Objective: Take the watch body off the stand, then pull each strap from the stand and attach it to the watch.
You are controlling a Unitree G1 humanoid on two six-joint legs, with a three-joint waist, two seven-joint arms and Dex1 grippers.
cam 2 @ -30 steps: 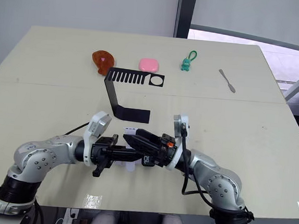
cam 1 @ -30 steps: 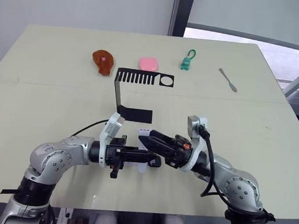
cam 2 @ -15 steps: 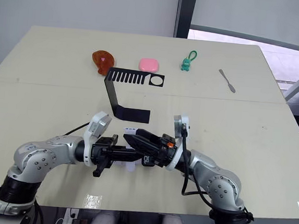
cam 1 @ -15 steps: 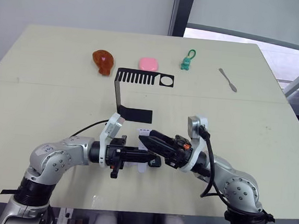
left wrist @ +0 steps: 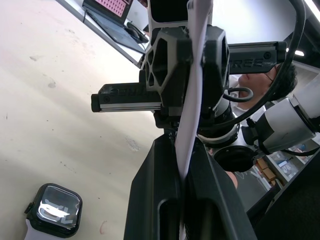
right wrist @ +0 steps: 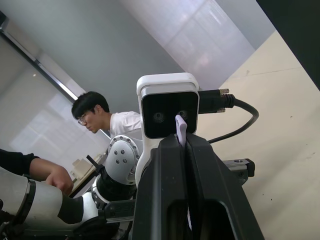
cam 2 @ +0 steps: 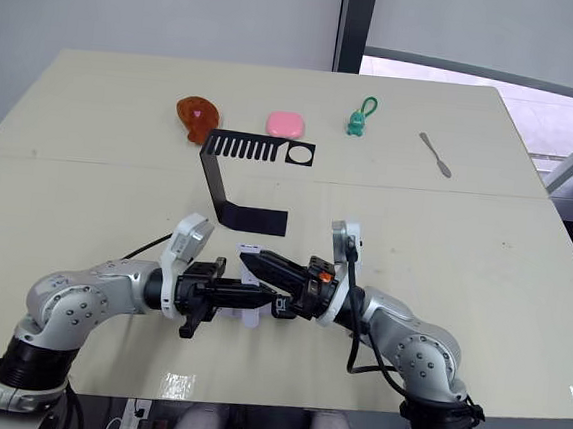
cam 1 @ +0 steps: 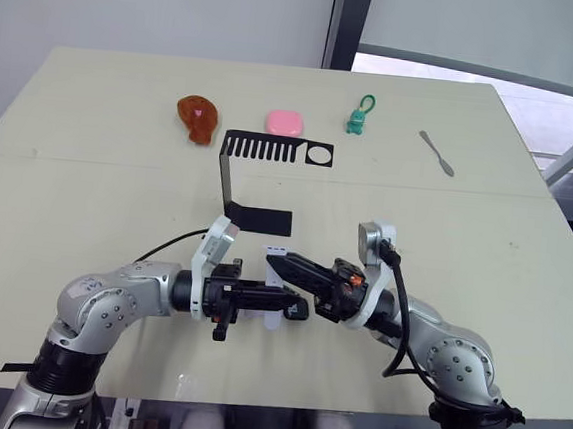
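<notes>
Left gripper (cam 1: pixel 281 302) and right gripper (cam 1: pixel 280 267) meet near the table's (cam 1: pixel 88 187) front edge, both clenched on one pale strap (left wrist: pixel 192 95). Watch body (left wrist: pixel 54 209), one strap attached, lies on the table beneath them. Bare stand (cam 1: pixel 255 177) stands mid-table just behind.

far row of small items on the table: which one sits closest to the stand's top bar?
The pink item: it lies just behind the slotted top bar of the stand. The brown item sits off to the bar's left; the green keychain figure and grey spatula lie farther right.

A robotics lab or office: a plain beige bench (cam 1: pixel 87 197) before grey partition walls (cam 1: pixel 164 8), seated people (right wrist: pixel 107 117) and a laptop (left wrist: pixel 112 25) on the bench's near side.
</notes>
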